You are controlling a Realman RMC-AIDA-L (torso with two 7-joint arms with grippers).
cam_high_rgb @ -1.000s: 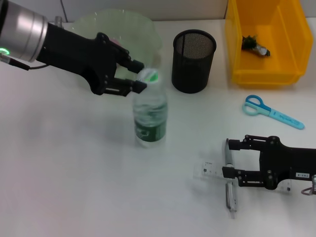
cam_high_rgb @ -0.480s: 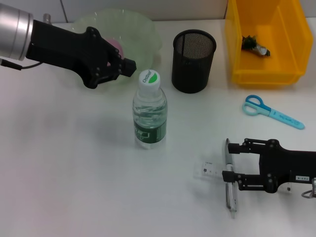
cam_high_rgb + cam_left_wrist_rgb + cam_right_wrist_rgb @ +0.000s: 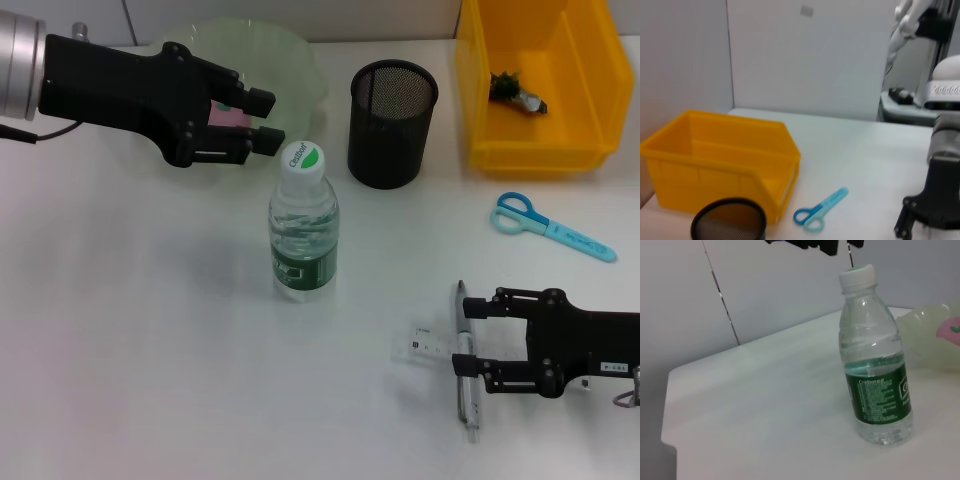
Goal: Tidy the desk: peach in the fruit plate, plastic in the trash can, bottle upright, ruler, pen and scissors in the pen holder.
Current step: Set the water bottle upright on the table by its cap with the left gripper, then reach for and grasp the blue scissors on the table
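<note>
The bottle [image 3: 303, 232] stands upright mid-table, white and green cap on top; it also fills the right wrist view as bottle [image 3: 875, 375]. My left gripper [image 3: 268, 120] is open and empty, hovering left of the cap over the front rim of the pale green fruit plate [image 3: 295, 60]. Behind its fingers shows a bit of the pink peach [image 3: 226, 114]. My right gripper [image 3: 470, 335] is open low over the table, its fingertips beside the pen [image 3: 466, 390] and over the clear ruler [image 3: 428, 346]. Blue scissors [image 3: 550, 228] lie flat to the right. The black mesh pen holder [image 3: 392, 122] stands behind the bottle.
The yellow bin [image 3: 535, 150] at the back right holds a dark scrap of plastic [image 3: 514, 90]. In the left wrist view the yellow bin [image 3: 720, 160], the pen holder [image 3: 730, 220] and the scissors [image 3: 820, 210] show.
My left gripper has drawn back to the left from the bottle's cap, and the bottle stays upright. My right gripper has slid slightly toward the table's near edge beside the pen.
</note>
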